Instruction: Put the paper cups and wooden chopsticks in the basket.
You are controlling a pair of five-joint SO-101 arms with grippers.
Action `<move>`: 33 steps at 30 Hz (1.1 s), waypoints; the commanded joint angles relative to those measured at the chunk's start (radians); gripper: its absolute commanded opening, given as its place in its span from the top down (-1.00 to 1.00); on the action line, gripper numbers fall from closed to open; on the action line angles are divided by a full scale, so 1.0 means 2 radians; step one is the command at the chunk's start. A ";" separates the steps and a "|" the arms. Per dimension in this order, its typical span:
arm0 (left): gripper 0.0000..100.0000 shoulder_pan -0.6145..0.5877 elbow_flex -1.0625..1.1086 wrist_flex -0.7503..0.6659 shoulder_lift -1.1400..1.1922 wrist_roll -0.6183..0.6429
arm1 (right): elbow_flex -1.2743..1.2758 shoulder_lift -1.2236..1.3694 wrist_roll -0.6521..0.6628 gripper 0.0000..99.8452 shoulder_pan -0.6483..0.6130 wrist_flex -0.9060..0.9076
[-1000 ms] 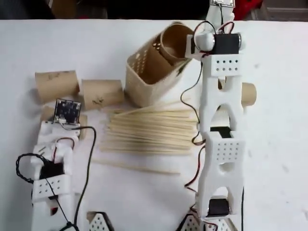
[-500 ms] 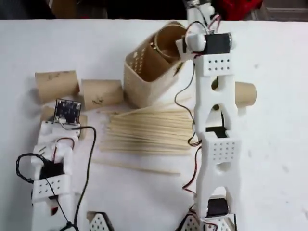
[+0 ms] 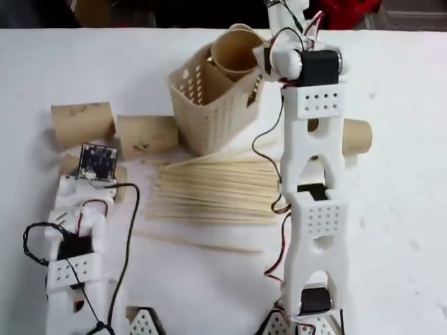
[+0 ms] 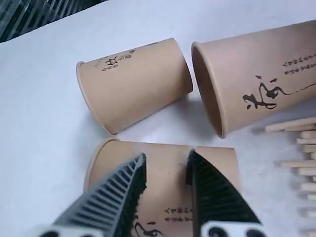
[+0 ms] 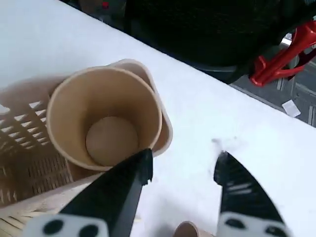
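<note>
A paper cup (image 3: 235,50) stands mouth up inside the basket (image 3: 206,115), against its far corner; the right gripper (image 5: 183,165) hangs just beside that cup's rim, its fingers spread wide with nothing between them. A second cup (image 3: 82,124) and a third cup (image 3: 147,135) lie on their sides on the white table (image 3: 398,91), left of the basket and near each other. A fourth cup (image 4: 165,197) lies on its side under the left gripper (image 4: 166,157), whose fingers are parted a little above it; whether they touch it I cannot tell. A fifth cup (image 3: 357,136) lies beside the right arm (image 3: 314,181). The chopsticks (image 3: 216,188) lie in a loose heap on the table in front of the basket, between the two arms; one stray chopstick (image 3: 202,242) lies apart, nearer the arm bases.
</note>
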 commanded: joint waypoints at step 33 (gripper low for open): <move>0.69 0.007 0.004 -0.002 -0.003 -0.005 | -0.071 -0.034 0.002 0.59 0.111 0.043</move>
